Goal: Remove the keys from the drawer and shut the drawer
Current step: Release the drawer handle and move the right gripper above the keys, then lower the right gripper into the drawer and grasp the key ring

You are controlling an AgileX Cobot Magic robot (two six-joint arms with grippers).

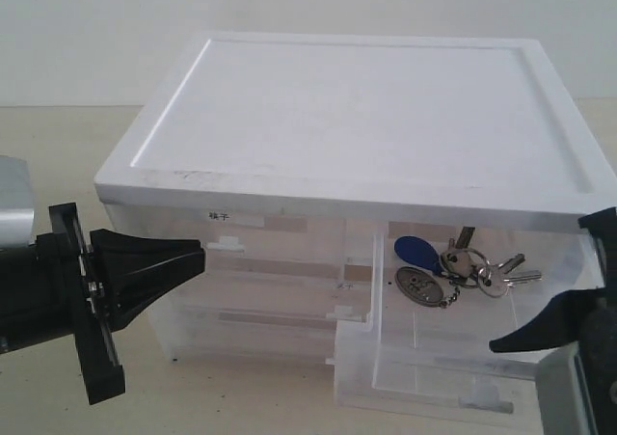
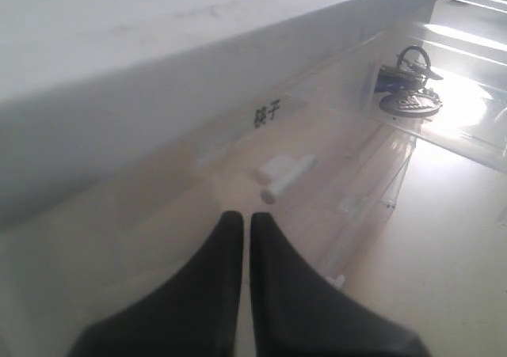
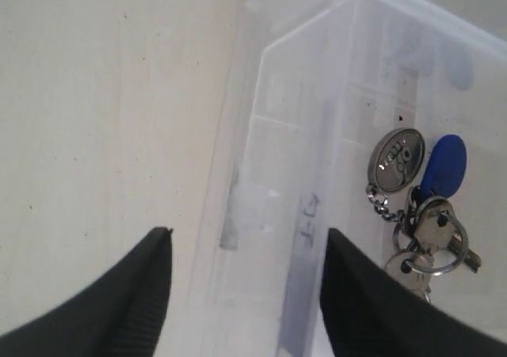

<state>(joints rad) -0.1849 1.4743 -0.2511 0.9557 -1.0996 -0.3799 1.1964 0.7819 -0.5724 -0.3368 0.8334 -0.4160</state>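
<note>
pale tabletop (image 1: 241, 401), open translucent drawer (image 1: 434, 382), silver keys (image 1: 492, 276) with blue fob (image 1: 415, 250)

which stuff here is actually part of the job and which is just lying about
Job: keys; open drawer holding them; right gripper, open near it.
Just there: left gripper, shut and idle; labelled drawer, closed; white cabinet top; table.

Matte blk tapered fingers (image 1: 154, 261), flat blk bracket (image 1: 92, 310), silver-grey wrist housing (image 1: 12, 213).
</note>
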